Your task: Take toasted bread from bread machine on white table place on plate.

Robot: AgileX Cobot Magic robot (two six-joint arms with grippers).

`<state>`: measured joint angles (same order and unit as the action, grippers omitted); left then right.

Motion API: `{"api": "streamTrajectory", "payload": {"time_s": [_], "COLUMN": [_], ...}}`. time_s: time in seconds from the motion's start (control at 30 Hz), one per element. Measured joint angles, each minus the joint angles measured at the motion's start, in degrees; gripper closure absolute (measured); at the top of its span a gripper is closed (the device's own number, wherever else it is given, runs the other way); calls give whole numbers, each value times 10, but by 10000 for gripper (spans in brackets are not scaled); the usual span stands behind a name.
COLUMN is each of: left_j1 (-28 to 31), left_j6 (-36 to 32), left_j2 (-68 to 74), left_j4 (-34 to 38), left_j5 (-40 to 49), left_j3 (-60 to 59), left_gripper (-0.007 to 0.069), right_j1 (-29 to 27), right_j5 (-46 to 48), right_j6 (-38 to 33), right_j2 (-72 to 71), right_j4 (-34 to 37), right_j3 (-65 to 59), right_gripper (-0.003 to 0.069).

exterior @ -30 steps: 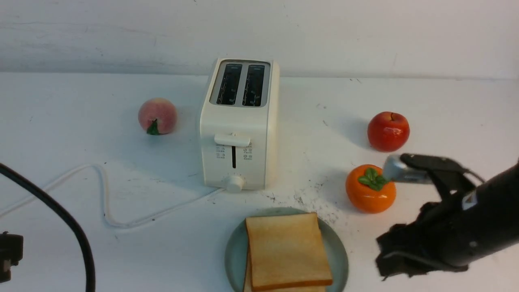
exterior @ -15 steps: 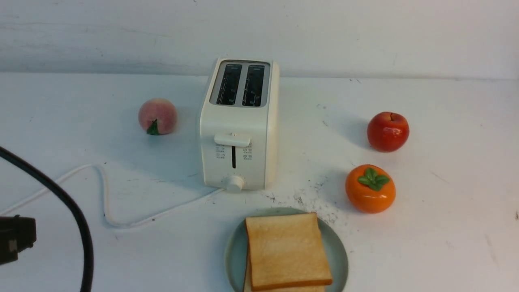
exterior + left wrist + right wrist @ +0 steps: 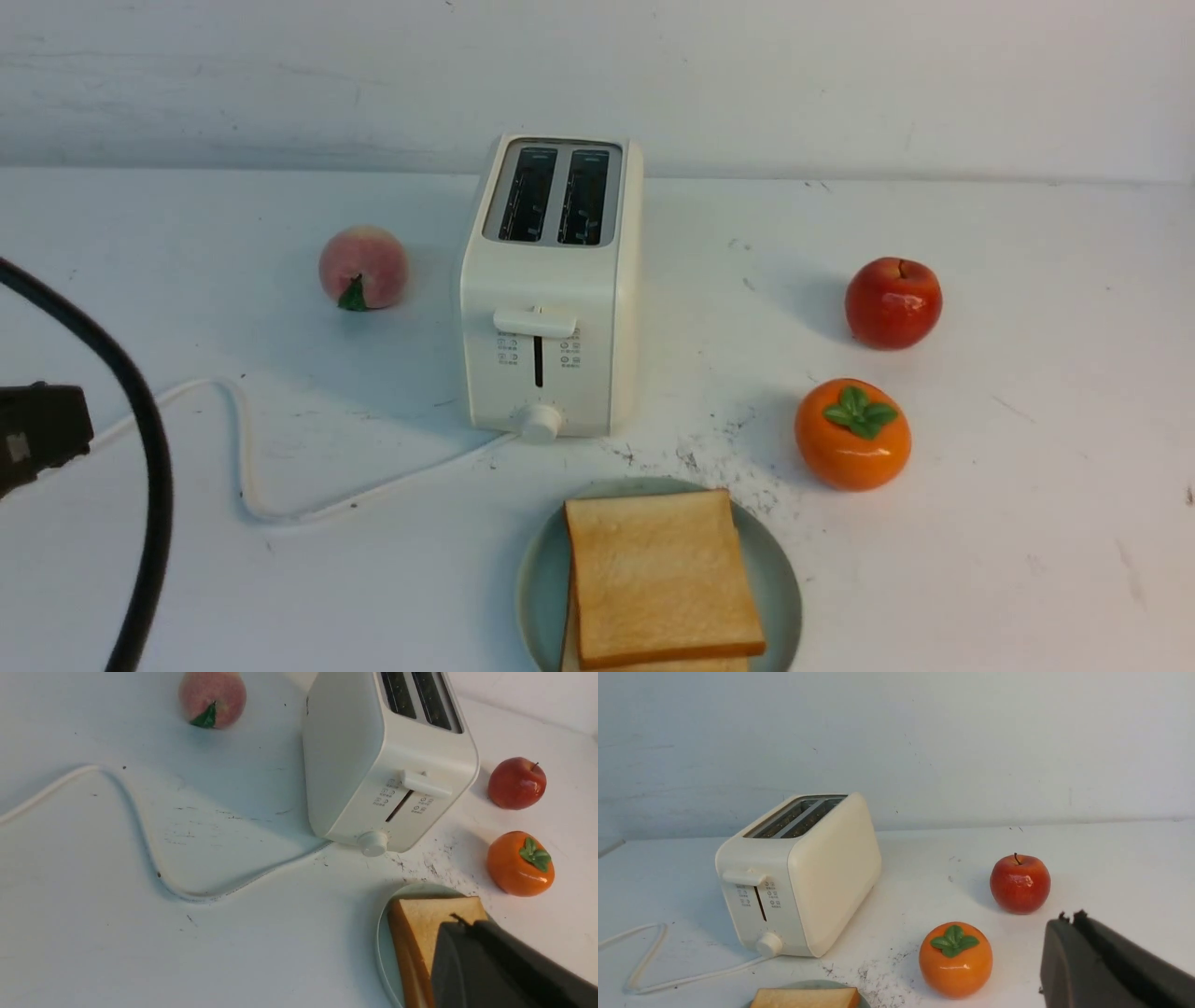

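- Golden-tan toasted bread, two slices stacked, the upper one slightly askew — lying on the green plate by the worktop's near edge
- Cream toaster toward the far edge, both slots empty
- Peach left of it, red apple and orange persimmon to its right
- Left hand clenched, with nothing in it, over the worktop's left side
- Right hand clenched too, holding nothing
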<state>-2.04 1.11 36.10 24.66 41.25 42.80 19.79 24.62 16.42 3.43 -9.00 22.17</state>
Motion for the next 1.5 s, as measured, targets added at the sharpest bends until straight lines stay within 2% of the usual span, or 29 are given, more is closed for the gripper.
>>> {"api": "streamTrajectory", "payload": {"time_s": [0.33, 0.67, 0.97, 1.2, 1.37, 1.5], "left_j1": [0, 0, 0, 0, 0, 0], "left_j6": [-88, -93, -93, -99, -120, -109], "left_j2": [-72, -242, -287, -287, -287, -288], "left_j4": [66, 88, 128, 125, 97, 45], "left_j5": [-11, -3, 9, 9, -25, -54], "left_j3": [-60, -136, -136, -136, -137, -149], "left_gripper": [638, 638, 638, 638, 634, 630], "right_j1": [0, 0, 0, 0, 0, 0], "right_j5": [-1, -1, -1, -1, -1, -1], "right_j6": [0, 0, 0, 0, 0, 0], "right_j2": [-1, -1, -1, -1, -1, -1], "right_j4": [-2, -2, -2, -2, -2, -2], "right_j3": [-6, -6, -6, -6, -6, -6], "right_gripper": [667, 660, 655, 648, 642, 638]}}
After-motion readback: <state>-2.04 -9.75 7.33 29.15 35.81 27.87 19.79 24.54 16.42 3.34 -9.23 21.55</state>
